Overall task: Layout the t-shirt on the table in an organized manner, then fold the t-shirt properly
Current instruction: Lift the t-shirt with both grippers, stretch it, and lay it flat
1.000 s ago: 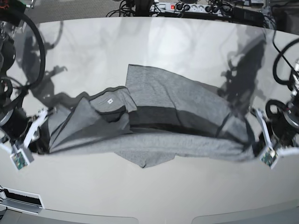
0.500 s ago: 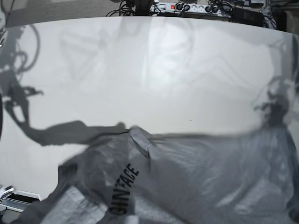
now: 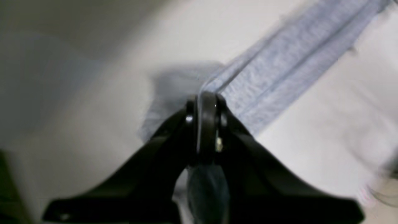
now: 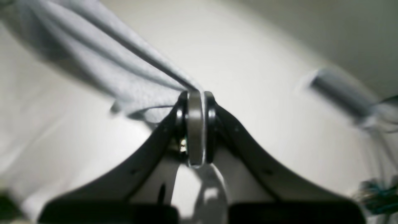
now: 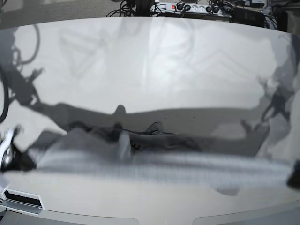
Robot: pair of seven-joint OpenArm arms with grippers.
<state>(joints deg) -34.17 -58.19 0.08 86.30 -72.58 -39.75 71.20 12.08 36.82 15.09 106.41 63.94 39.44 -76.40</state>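
Note:
The heather-grey t-shirt (image 5: 164, 161) hangs blurred in a long band across the front of the off-white table (image 5: 150, 70), stretched from left to right. In the left wrist view my left gripper (image 3: 206, 99) is shut on a seamed edge of the t-shirt (image 3: 289, 62), which runs taut to the upper right. My right gripper (image 4: 196, 96) is shut on another bunched edge of the t-shirt (image 4: 102, 62), pulled to the upper left. In the base view the right gripper (image 5: 7, 150) shows at the left edge, and the left one is only a dark blur at the right edge.
A power strip (image 5: 187, 7) and tangled cables lie beyond the table's far edge. A dark slotted panel (image 5: 21, 200) sits at the front left corner. Arm shadows fall on the glossy table top.
A second ago the shirt's near edge was stretched between my grippers, the rest lying on the table. Half a second ago it was raised close to the camera with its lettering showing. Now it is lower, drawn out in a flat band.

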